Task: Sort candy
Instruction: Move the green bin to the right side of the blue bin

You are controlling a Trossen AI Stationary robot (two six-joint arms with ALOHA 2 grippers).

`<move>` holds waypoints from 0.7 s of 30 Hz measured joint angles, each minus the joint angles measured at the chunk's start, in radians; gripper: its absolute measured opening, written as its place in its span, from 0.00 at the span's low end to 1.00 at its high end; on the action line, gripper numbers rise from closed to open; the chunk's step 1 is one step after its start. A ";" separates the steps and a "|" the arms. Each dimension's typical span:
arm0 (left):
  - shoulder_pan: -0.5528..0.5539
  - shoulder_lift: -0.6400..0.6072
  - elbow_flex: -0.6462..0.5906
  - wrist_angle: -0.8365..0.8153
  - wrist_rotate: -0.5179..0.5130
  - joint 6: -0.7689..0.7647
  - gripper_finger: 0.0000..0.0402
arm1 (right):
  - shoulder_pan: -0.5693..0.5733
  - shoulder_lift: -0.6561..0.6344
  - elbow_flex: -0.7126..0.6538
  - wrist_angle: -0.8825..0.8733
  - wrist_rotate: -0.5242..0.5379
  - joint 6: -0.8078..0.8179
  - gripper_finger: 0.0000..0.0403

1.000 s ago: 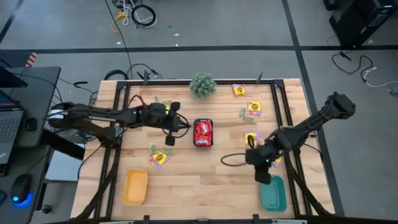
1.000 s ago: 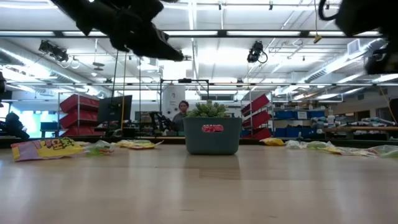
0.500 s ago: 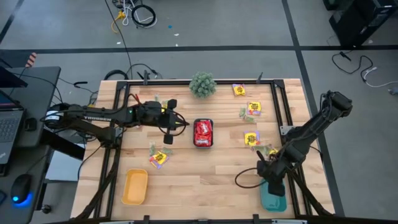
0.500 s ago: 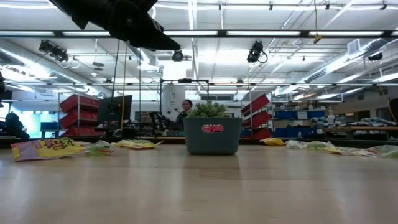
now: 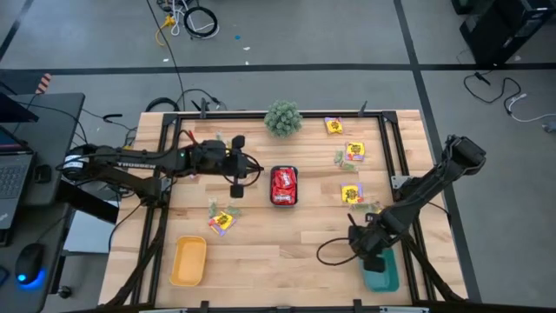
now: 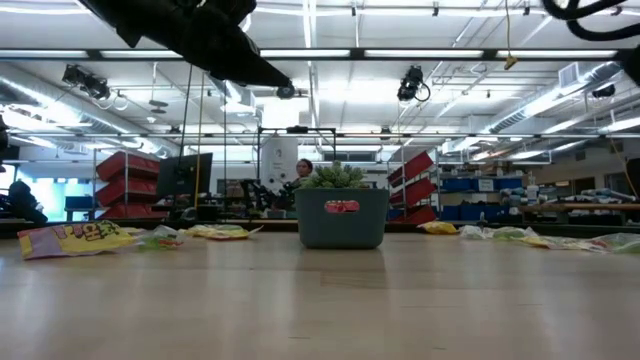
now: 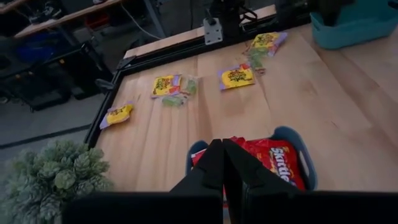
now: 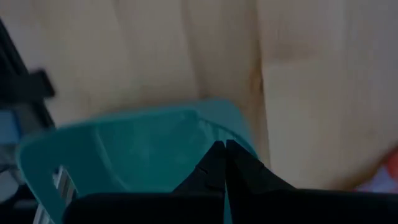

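Note:
Red candy packets [image 5: 284, 184] lie in a dark blue tray [image 7: 297, 144] at the table's middle. Yellow packets [image 5: 354, 152] and pale green ones [image 5: 340, 159] lie loose on the wood at the right and far right. More yellow packets [image 5: 221, 220] lie left of the middle. My left gripper [image 5: 252, 170] hangs shut just left of the blue tray; in its wrist view the tips [image 7: 222, 155] stand above the tray's rim. My right gripper [image 5: 372, 252] is shut, pointing down over the teal tray [image 8: 137, 149] at the near right. Nothing shows between its fingers [image 8: 222, 154].
A yellow tray [image 5: 188, 261] sits at the near left. A spiky green plant ball [image 5: 283, 117] stands at the far edge. A black frame [image 5: 387, 148] borders the table. In the low view the blue tray [image 6: 341, 225] stands mid-table, with packets [image 6: 75, 238] at the left.
My right gripper has swung from beside the loose packets at the right toward the table's near edge. It has sunk and now stands over the teal tray, still shut.

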 joint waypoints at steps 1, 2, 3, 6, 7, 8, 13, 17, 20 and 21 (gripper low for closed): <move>0.005 0.000 0.000 -0.001 -0.004 -0.014 0.00 | -0.009 0.009 0.000 0.015 0.012 -0.005 0.00; 0.009 0.000 0.000 -0.002 -0.013 -0.034 0.00 | -0.018 0.018 0.000 0.027 0.022 -0.011 0.00; 0.015 0.000 0.000 -0.003 -0.026 -0.057 0.00 | -0.027 0.024 0.000 0.037 0.034 -0.015 0.00; 0.028 0.000 0.000 -0.003 -0.034 -0.099 0.00 | -0.055 0.041 0.000 0.053 0.081 -0.023 0.00; 0.028 0.000 0.000 0.001 -0.035 -0.101 0.00 | -0.063 0.045 0.000 0.055 0.100 -0.026 0.00; 0.027 0.000 0.000 0.008 -0.034 -0.102 0.00 | -0.074 0.048 0.000 0.057 0.117 -0.030 0.00; 0.027 0.001 -0.058 0.194 -0.032 -0.133 0.00 | -0.133 0.056 0.000 0.082 0.187 -0.065 0.00; 0.027 0.003 -0.154 0.399 -0.032 -0.185 0.00 | -0.181 0.056 0.000 0.107 0.219 -0.112 0.00; 0.025 0.003 -0.224 0.497 -0.053 -0.220 0.00 | -0.218 0.056 0.000 0.142 0.235 -0.157 0.00; 0.025 0.003 -0.245 0.518 -0.065 -0.229 0.00 | -0.233 0.056 0.000 0.159 0.239 -0.173 0.00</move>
